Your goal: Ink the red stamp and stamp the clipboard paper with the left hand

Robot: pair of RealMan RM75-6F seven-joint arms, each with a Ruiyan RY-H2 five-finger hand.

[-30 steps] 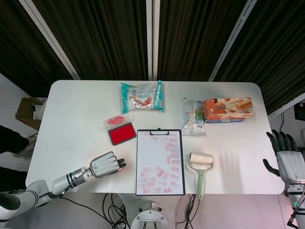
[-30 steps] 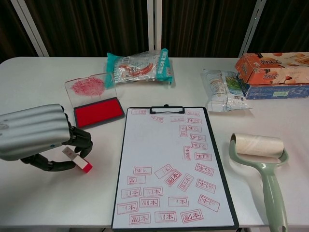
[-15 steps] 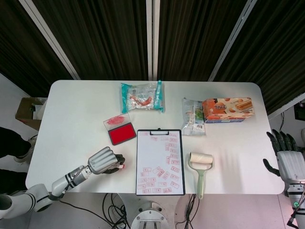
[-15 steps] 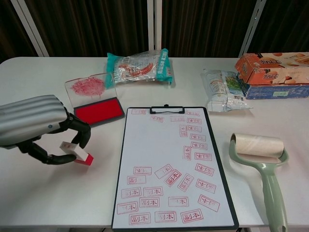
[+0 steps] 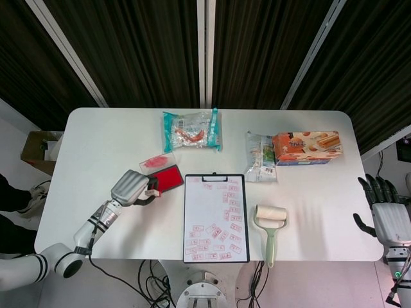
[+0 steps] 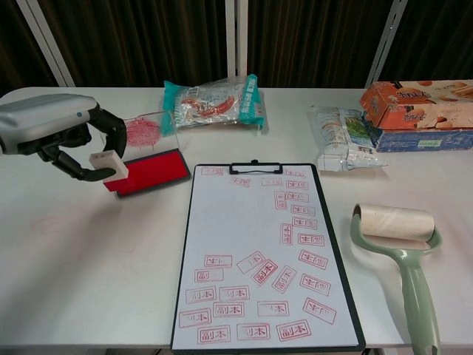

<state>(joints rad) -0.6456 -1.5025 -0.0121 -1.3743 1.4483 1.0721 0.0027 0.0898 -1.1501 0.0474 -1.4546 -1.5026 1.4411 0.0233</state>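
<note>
My left hand (image 5: 131,188) (image 6: 55,132) pinches the red stamp (image 6: 109,168) (image 5: 151,190) and holds it at the left end of the red ink pad (image 6: 151,172) (image 5: 168,179). Whether the stamp touches the pad's surface, I cannot tell. The pad's clear lid (image 6: 145,129), smeared with red ink, stands open behind it. The clipboard (image 5: 215,217) (image 6: 262,253) lies to the right of the pad, and its white paper bears several red stamp marks. My right hand (image 5: 390,217) hangs open past the table's right edge, far from everything.
A teal snack bag (image 5: 191,129) (image 6: 214,103) lies behind the pad. A clear packet (image 6: 341,137) and an orange box (image 6: 419,113) sit at the back right. A green lint roller (image 5: 270,226) (image 6: 403,259) lies right of the clipboard.
My left hand has lifted the stamp off the table near the front edge and carried it back to the ink pad. The right hand has stayed put.
</note>
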